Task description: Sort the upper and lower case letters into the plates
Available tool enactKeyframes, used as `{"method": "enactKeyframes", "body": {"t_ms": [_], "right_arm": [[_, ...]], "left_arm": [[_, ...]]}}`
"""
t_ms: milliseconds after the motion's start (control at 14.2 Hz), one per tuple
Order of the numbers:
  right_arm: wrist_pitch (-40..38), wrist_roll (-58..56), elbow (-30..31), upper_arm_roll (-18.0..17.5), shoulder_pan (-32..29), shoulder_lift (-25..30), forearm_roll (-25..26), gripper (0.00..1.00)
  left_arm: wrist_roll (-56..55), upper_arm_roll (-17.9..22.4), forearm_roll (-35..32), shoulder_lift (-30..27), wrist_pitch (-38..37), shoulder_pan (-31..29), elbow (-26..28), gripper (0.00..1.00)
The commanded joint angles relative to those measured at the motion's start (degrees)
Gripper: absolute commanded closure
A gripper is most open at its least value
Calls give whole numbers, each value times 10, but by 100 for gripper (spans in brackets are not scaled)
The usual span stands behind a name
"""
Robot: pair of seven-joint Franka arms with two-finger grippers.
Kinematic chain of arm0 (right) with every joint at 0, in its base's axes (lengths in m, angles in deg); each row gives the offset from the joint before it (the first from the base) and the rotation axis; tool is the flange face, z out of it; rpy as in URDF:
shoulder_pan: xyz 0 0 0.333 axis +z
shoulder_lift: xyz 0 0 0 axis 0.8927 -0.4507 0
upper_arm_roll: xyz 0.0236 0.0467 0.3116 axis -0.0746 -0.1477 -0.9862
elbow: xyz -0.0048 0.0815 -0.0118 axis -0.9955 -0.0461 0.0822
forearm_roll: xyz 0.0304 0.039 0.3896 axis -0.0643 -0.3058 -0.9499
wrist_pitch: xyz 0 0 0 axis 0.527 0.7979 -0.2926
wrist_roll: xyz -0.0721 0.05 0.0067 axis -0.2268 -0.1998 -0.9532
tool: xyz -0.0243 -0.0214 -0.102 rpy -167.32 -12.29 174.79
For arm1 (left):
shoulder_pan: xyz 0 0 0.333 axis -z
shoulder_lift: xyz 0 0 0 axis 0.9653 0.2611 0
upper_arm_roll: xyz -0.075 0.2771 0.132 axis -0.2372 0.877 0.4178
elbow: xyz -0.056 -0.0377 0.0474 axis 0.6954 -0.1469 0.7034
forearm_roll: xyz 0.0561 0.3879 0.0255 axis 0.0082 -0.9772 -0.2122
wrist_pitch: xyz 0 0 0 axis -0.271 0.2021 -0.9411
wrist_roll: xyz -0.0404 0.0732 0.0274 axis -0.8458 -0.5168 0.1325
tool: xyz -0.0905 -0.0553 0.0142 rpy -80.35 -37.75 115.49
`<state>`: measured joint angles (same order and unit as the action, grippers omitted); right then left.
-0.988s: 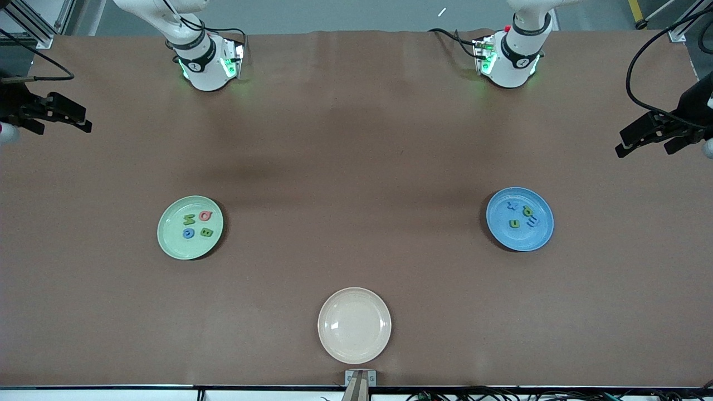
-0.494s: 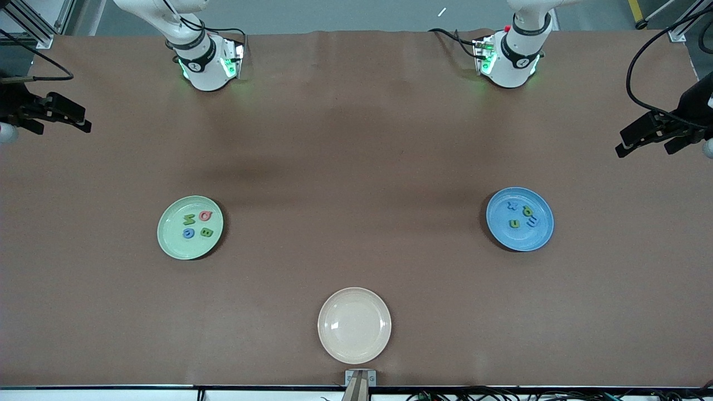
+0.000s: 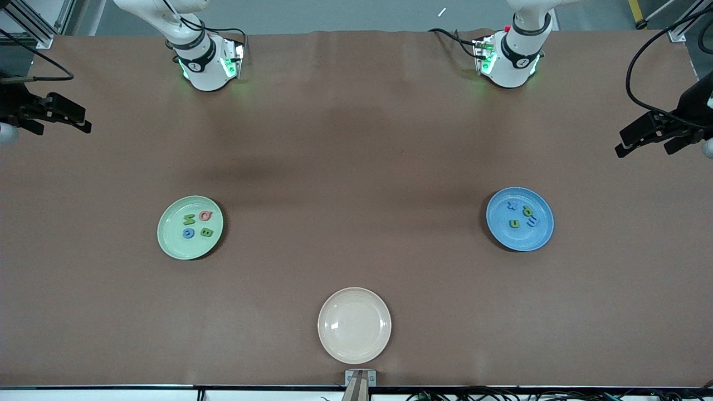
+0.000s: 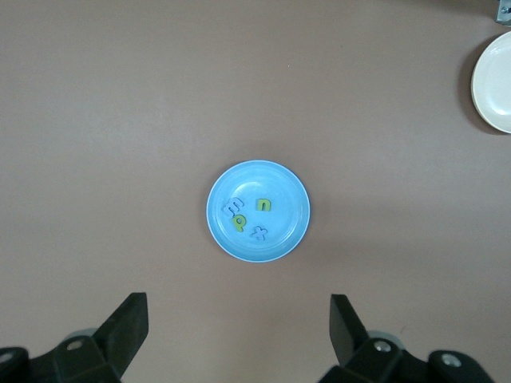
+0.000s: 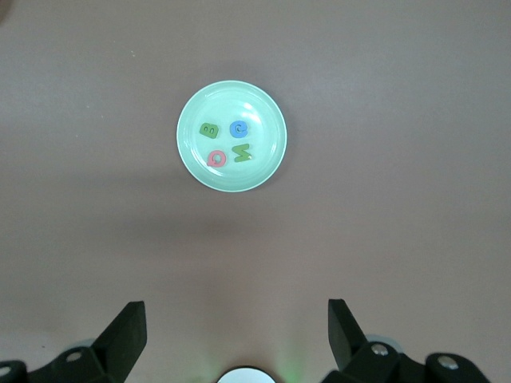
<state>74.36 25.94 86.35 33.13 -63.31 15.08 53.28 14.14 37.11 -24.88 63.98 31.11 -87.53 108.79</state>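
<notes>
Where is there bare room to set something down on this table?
The cream plate holds nothing. Bare cloth spans between the green plate and blue plate, and up toward the bases. Both colored plates hold four letters each.

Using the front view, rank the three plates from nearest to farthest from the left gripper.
The left gripper hangs open at the left arm's end of the table.
1. Blue plate, toward that same end, holding four letters.
2. Cream-white plate, mid-table, closest to the front camera.
3. Pale green plate, toward the right arm's end, holding four letters.
</notes>
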Motion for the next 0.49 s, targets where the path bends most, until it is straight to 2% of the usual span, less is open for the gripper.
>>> {"method": "enactKeyframes", "body": {"t_ms": [0, 141, 353, 423], "right_arm": [[15, 3, 16, -1, -1, 16, -5, 0], [19, 2, 16, -1, -1, 16, -4, 0], [19, 1, 15, -1, -1, 16, 1, 0], [20, 1, 15, 0, -1, 16, 2, 0]], "left_arm": [[3, 13, 1, 10, -12, 31, -16, 0], [-3, 59, -3, 10, -12, 83, -16, 0], [-2, 150, -2, 10, -12, 164, -16, 0], [-2, 158, -2, 10, -12, 171, -16, 0]]}}
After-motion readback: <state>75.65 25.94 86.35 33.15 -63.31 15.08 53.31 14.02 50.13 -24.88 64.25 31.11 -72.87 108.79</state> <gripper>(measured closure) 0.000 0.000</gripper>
